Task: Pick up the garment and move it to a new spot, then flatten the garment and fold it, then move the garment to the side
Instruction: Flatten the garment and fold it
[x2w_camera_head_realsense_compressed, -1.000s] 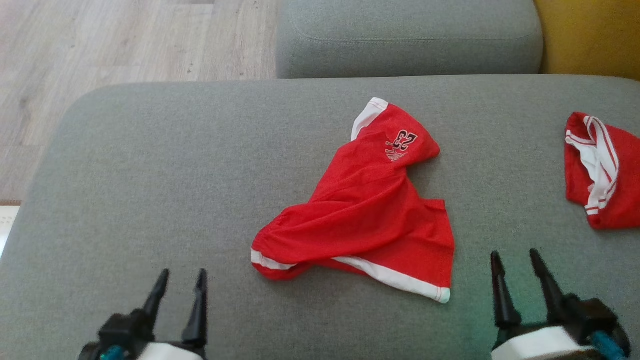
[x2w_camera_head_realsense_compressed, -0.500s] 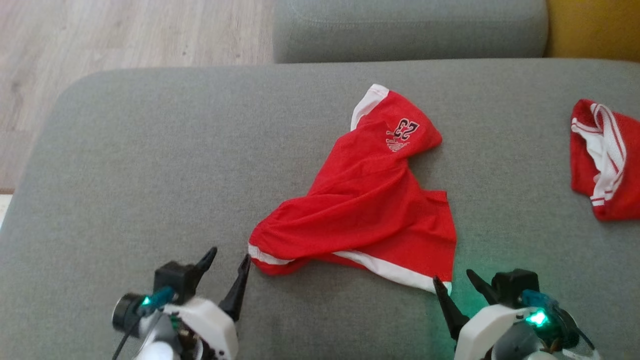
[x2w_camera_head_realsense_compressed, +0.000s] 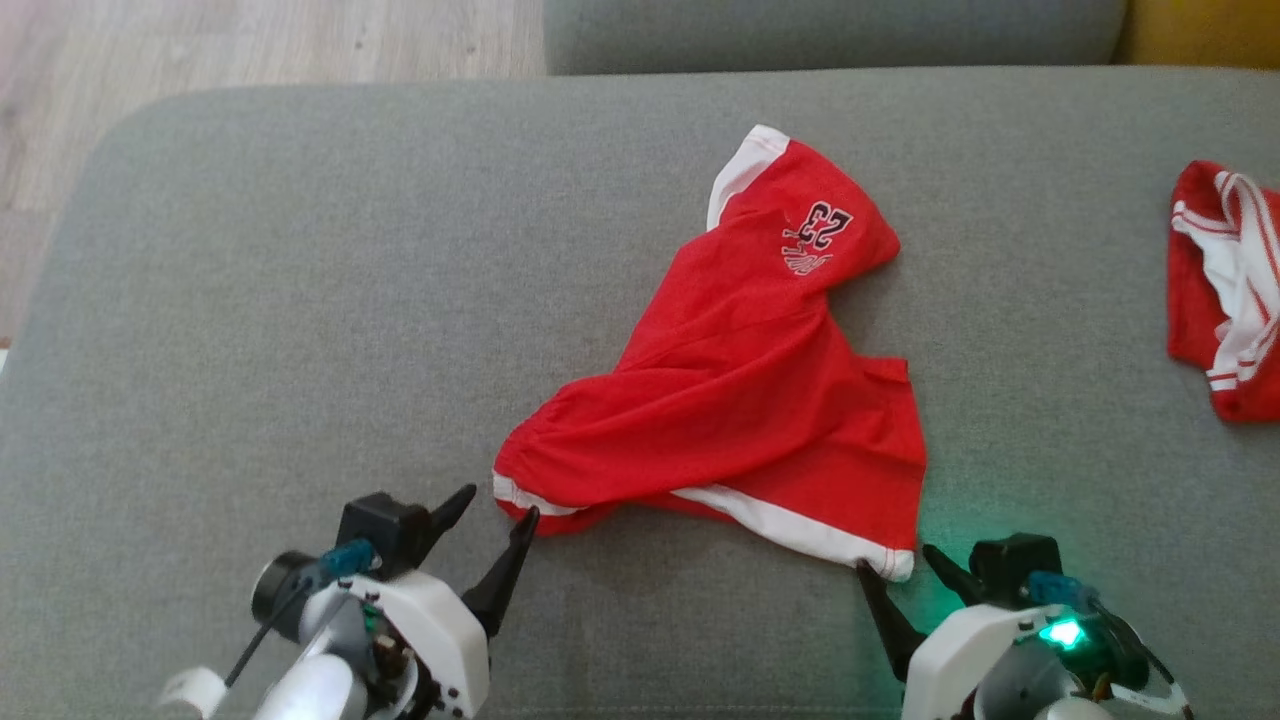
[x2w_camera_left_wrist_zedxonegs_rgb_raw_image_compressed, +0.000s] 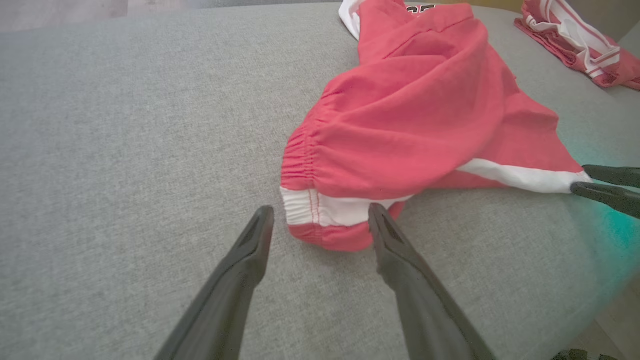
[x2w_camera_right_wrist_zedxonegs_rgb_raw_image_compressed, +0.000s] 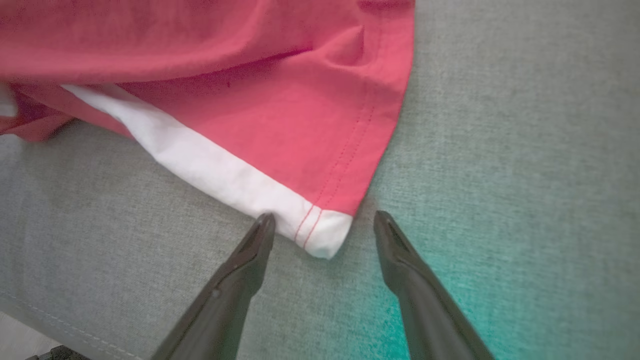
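**Wide-open jaws at two near corners of red garment (x2w_camera_head_realsense_compressed: 740, 400)**

Left jaws spread wide, gripping nothing, fingertips (x2w_camera_left_wrist_zedxonegs_rgb_raw_image_compressed: 262, 220) either side of the white-banded waistband corner (x2w_camera_left_wrist_zedxonegs_rgb_raw_image_compressed: 320, 210). Right jaws equally wide and empty, fingertips (x2w_camera_right_wrist_zedxonegs_rgb_raw_image_compressed: 262, 227) flanking the white hem corner (x2w_camera_right_wrist_zedxonegs_rgb_raw_image_compressed: 320, 237). Beyond them, rumpled on the grey cushion (x2w_camera_head_realsense_compressed: 300, 300), the rest of the red garment, number print at its far end. Well apart to the right, a second red-and-white garment (x2w_camera_head_realsense_compressed: 1225, 290). Past the cushion's far left, wooden floor (x2w_camera_head_realsense_compressed: 250, 40).

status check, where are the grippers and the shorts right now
Left gripper open, straddling left corner of the shorts. Right gripper open at the right hem corner. Shorts crumpled on cushion, not gripped. Other red garment far right, out of the way.
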